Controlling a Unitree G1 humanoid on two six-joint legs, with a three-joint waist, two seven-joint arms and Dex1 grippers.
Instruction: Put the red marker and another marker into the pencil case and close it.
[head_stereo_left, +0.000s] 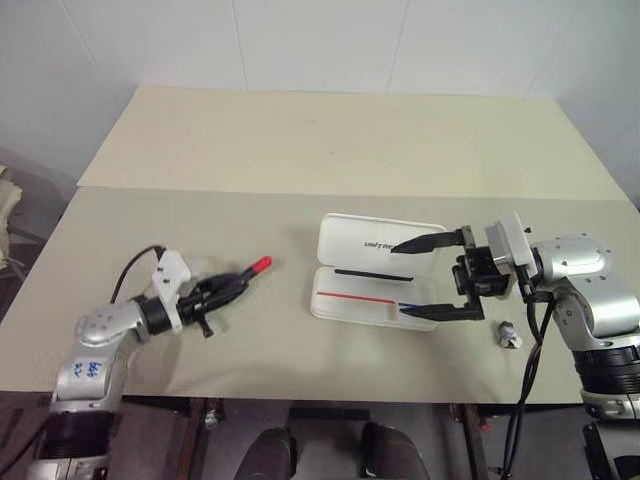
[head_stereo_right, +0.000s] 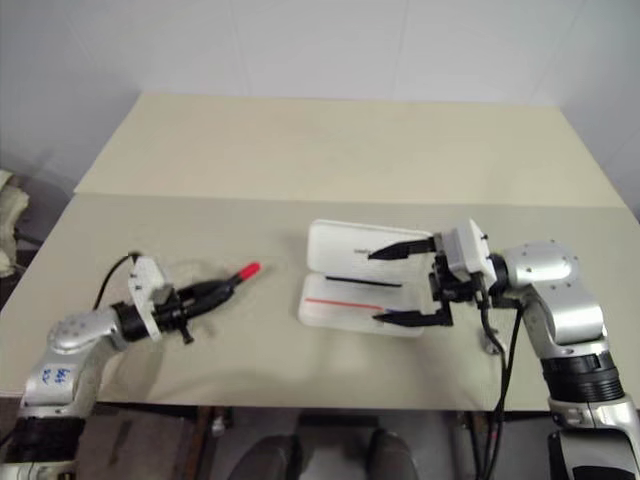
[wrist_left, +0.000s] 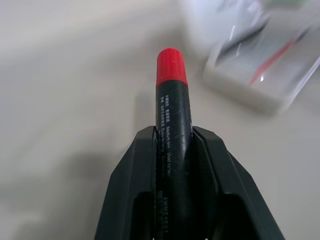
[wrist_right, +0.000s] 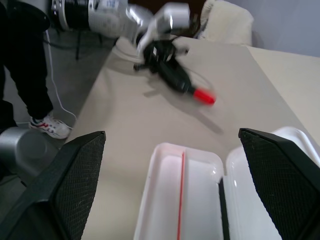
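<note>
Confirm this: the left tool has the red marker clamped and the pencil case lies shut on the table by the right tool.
One thing is wrong: the pencil case lies open, lid folded back and tray exposed, as the left eye view shows. The rest holds: the left tool has the red marker clamped, and the case lies on the table by the right tool.

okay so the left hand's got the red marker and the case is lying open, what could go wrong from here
The left gripper grips the red marker low on its barrel, so the long free end could tilt or slip on the way over. The right gripper spreads its fingers over the open pencil case, so the arriving marker could hit them or shove the case.
</note>
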